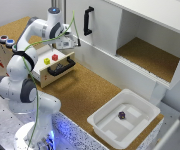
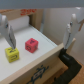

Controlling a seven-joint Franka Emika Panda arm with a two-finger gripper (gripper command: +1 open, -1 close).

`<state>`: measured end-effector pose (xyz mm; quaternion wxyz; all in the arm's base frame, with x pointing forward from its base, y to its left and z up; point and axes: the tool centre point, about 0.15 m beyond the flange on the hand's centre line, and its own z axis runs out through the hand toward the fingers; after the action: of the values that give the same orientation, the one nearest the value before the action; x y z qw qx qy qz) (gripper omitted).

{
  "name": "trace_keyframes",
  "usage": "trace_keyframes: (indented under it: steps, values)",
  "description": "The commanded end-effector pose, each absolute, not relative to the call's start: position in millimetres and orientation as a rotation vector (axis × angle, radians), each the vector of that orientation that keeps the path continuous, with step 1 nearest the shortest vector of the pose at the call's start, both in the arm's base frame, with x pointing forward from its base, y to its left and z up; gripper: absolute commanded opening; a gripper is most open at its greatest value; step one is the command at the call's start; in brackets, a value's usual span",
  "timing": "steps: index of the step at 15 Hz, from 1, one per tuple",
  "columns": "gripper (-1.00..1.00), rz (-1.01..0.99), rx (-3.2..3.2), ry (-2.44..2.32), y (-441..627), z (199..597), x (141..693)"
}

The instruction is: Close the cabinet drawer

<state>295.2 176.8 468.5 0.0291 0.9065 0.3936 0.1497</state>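
Observation:
The cabinet drawer is a small light-wood drawer with a white rim, pulled out of its wooden box. The black bar handle on its front faces the cork countertop. Inside lie a yellow cube and a red cube. My gripper hovers above the drawer's back part, open and holding nothing. In the wrist view both fingers stand wide apart over the drawer floor, with the yellow cube, the red cube and the handle below my gripper.
A large white cabinet with a vertical black handle stands behind, its compartment open toward the exterior view's right. A white plastic tub holding a small dark object sits on the cork countertop. Three buttons top the wooden box.

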Motion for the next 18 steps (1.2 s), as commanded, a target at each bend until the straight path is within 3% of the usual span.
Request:
trace_keyframes:
  steps: [1,10,11,18]
  values:
    - [1.00,0.384,2.823,0.814,172.6,432.6,306.6]
    - [1.00,0.222,2.977,0.048,67.5,407.8,311.2]
    - [-1.00,0.227,2.976,0.018,60.2,403.1,312.9]
    - [-1.00,0.221,3.041,0.018,60.5,363.6,324.9]
